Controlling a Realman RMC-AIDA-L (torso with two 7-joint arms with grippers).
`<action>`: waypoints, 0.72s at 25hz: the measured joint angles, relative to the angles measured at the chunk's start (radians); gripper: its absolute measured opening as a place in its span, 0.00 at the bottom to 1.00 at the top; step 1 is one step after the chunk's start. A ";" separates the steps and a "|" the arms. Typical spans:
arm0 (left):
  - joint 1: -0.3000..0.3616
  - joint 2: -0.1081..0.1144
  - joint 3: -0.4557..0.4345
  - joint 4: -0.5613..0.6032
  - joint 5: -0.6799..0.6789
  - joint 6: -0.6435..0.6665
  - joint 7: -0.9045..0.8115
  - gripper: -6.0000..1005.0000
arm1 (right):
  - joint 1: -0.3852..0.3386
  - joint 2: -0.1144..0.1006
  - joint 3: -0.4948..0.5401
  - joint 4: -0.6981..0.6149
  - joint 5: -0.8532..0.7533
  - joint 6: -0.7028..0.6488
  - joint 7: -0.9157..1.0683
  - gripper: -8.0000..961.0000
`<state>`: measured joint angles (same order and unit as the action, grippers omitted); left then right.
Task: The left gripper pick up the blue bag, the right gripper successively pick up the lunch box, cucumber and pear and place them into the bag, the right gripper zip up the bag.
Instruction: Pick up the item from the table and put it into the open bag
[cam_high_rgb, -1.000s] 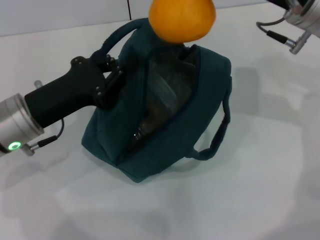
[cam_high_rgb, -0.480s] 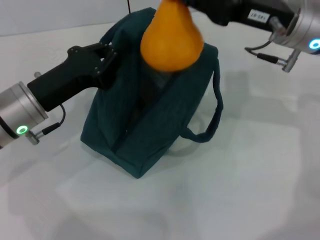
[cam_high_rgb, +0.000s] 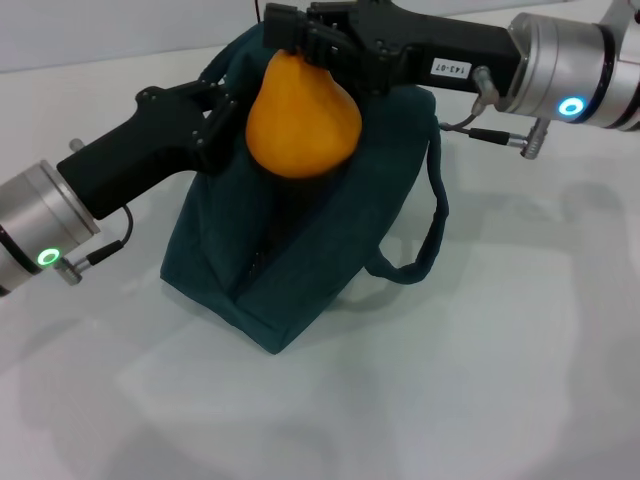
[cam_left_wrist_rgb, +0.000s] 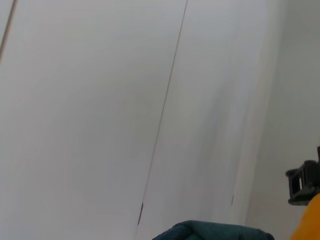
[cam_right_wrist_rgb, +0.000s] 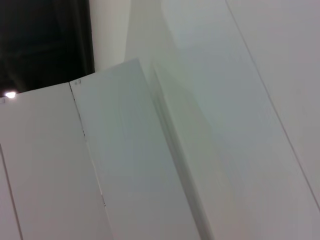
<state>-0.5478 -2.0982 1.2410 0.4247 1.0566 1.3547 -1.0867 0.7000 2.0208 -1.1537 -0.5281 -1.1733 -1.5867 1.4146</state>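
The blue bag (cam_high_rgb: 330, 240) stands on the white table with its top open. My left gripper (cam_high_rgb: 222, 112) is shut on the bag's left upper edge and holds it up. My right gripper (cam_high_rgb: 300, 35), with a white sticker, is shut on the top of the orange-yellow pear (cam_high_rgb: 300, 120) and holds it right over the bag's opening. The lunch box and the cucumber are hidden. In the left wrist view a bit of the bag (cam_left_wrist_rgb: 210, 232), a corner of the pear (cam_left_wrist_rgb: 310, 225) and part of the right gripper (cam_left_wrist_rgb: 302, 182) show.
The bag's loose strap (cam_high_rgb: 430, 235) hangs down its right side onto the white table (cam_high_rgb: 500, 380). The right wrist view shows white wall panels (cam_right_wrist_rgb: 150, 150) and a dark area with a light at the top left.
My right gripper has come down and to the left with the pear, from above the bag to its opening. The left gripper still holds the bag's edge.
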 joint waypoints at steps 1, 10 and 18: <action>0.000 0.000 0.000 0.000 0.000 0.001 0.000 0.06 | 0.002 0.001 0.000 0.000 0.002 0.000 -0.003 0.04; -0.002 0.002 -0.004 -0.001 -0.001 0.002 0.003 0.06 | -0.006 -0.005 -0.063 0.028 -0.009 0.008 -0.011 0.04; -0.001 0.004 0.000 -0.001 -0.001 0.004 0.007 0.06 | -0.052 -0.007 -0.067 0.026 -0.076 0.069 -0.012 0.04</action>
<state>-0.5491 -2.0944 1.2412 0.4235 1.0560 1.3585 -1.0799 0.6484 2.0135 -1.2210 -0.5024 -1.2491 -1.5181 1.4027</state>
